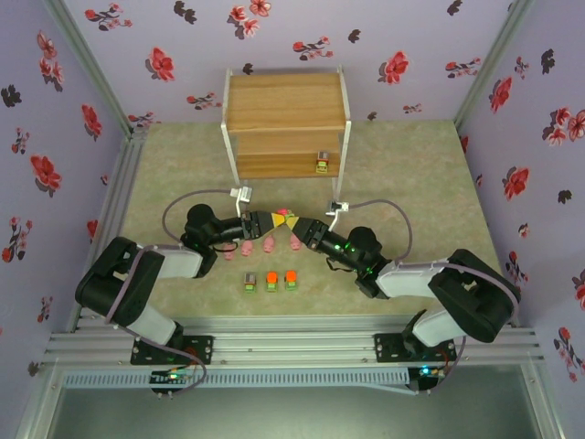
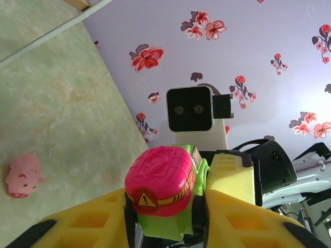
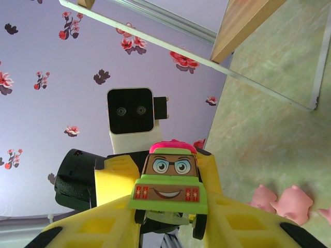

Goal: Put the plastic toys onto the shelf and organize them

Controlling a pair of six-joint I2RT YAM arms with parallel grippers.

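Shelf (image 1: 285,102): two light wood boards on a thin white frame, upright at the centre of the table's far edge. One small block (image 1: 322,164) stands on the lower board, at its right end.

Toy car (image 3: 168,188): green body, pink roof, cartoon face with glasses. It is off the table, pinched between left gripper (image 2: 165,204) and right gripper (image 3: 168,206).

Pink pigs (image 1: 248,248): loose row, mid-table.

Three blocks (image 1: 271,280): short row between the pigs and the near edge, not touching. Two are orange-topped; the left one is paler.
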